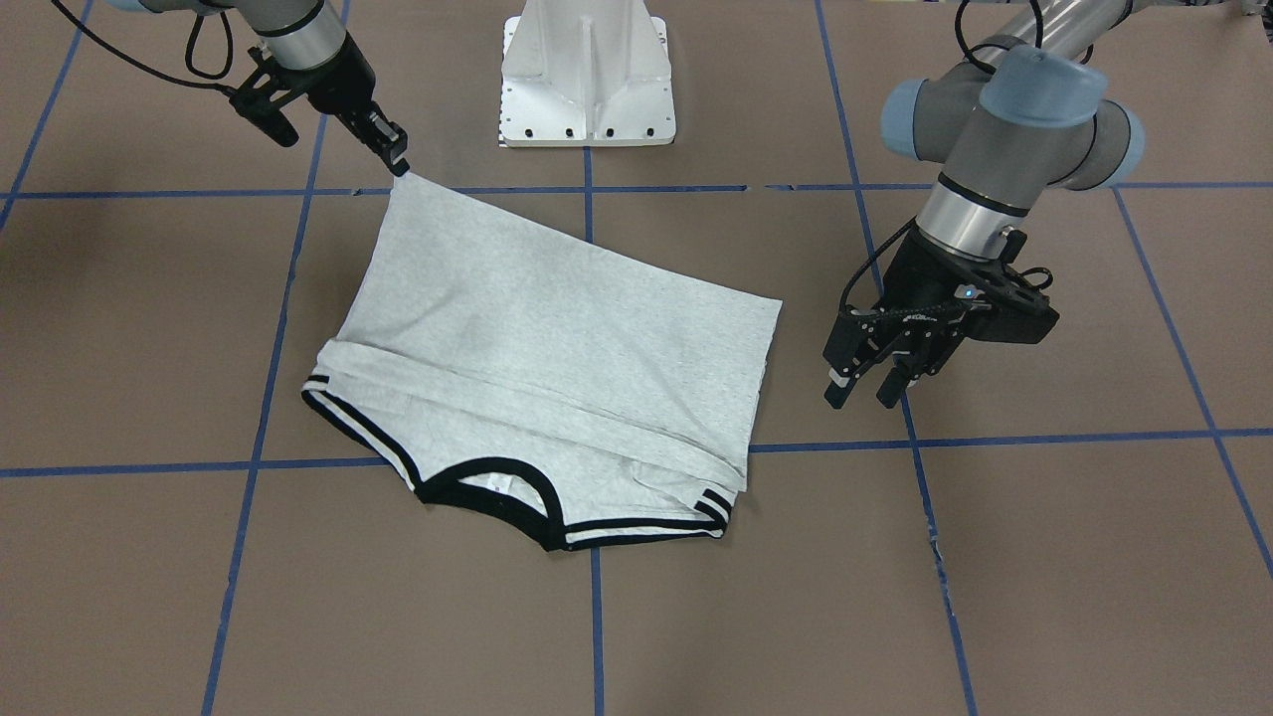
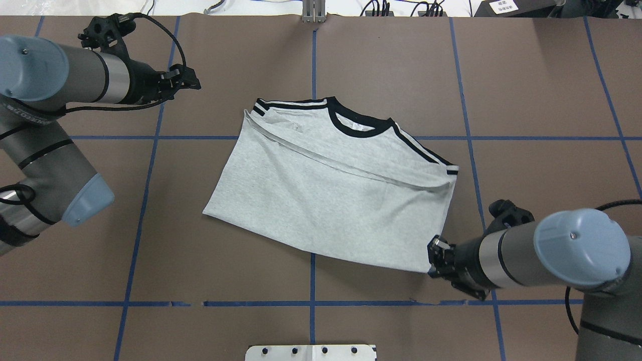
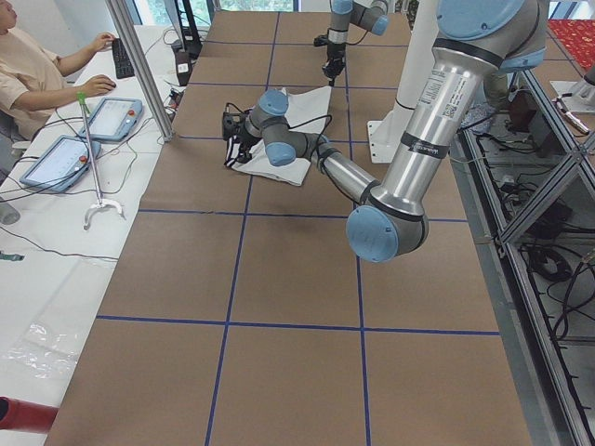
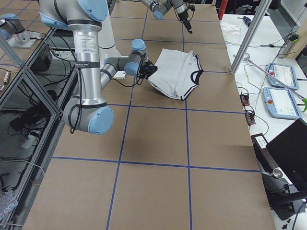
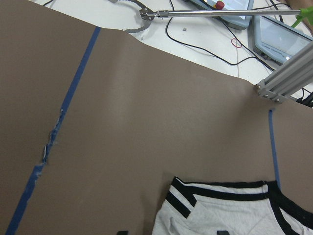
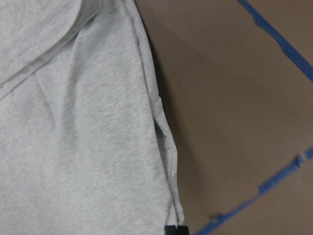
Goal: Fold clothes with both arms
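The grey T-shirt (image 1: 557, 328) lies folded on the brown table with its plain side up, black neckband (image 1: 487, 487) toward the operators' side; the print is hidden. It also shows in the overhead view (image 2: 326, 200). My right gripper (image 1: 398, 159) is shut on the shirt's hem corner nearest the robot, seen in the overhead view (image 2: 432, 255) and at the bottom of the right wrist view (image 6: 176, 229). My left gripper (image 1: 863, 393) is open and empty, hovering off to the shirt's side near the striped sleeve (image 5: 183, 198); it also shows in the overhead view (image 2: 193, 82).
The white pedestal base (image 1: 587, 80) stands at the robot's edge of the table. Blue tape lines (image 2: 312, 260) grid the brown surface. An operator (image 3: 28, 74) sits by control tablets (image 3: 112, 116) past the far edge, beside an aluminium post (image 4: 249, 38).
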Motion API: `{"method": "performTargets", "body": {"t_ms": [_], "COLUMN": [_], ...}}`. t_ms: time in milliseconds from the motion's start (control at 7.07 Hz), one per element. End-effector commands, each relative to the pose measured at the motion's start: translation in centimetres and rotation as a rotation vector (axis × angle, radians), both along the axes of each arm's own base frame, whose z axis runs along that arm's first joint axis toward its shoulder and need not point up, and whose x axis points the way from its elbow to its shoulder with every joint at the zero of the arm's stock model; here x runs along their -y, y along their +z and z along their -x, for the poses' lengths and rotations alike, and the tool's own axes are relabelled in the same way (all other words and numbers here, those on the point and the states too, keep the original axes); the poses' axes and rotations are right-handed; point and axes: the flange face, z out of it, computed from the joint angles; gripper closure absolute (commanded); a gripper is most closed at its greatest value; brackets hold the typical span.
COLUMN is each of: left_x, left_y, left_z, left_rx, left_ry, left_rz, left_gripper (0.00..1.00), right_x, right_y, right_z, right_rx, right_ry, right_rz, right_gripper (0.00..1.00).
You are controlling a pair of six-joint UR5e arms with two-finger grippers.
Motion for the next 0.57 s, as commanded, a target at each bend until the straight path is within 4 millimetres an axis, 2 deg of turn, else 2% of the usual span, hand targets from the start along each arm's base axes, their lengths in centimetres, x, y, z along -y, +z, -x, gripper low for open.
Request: {"method": "performTargets", "body": {"t_ms": [0,141,283,424], "left_x": [-7.7,-10.2,-11.5,-13.2], "left_y": [-3.4,-3.7,-3.7,-4.1], "left_z": [3.8,1.7,0.8,-0.7], "left_rx": [-0.165,-0.184,-0.216,-0.221], "left_ry": [0.167,0.215,0.221,0.262], "left_rz": [0.079,0.113,0.195,0.206], "left_gripper": [0.23,0.0,0.0,0.0], "right_x": [-9.1,-11.7,-12.7,-12.8], "right_y": [-0.1,0.1,0.8,1.3], "right_z": [2.3,3.1,3.1,3.2], "right_rx": [-0.006,-0.014,-0.032,-0.051], "right_ry": [-0.205,-0.258,-0.277,-0.257], "right_rz": [0.067,0.077,0.079,0.067], "right_gripper": [1.0,1.0,0.78,0.01]}}
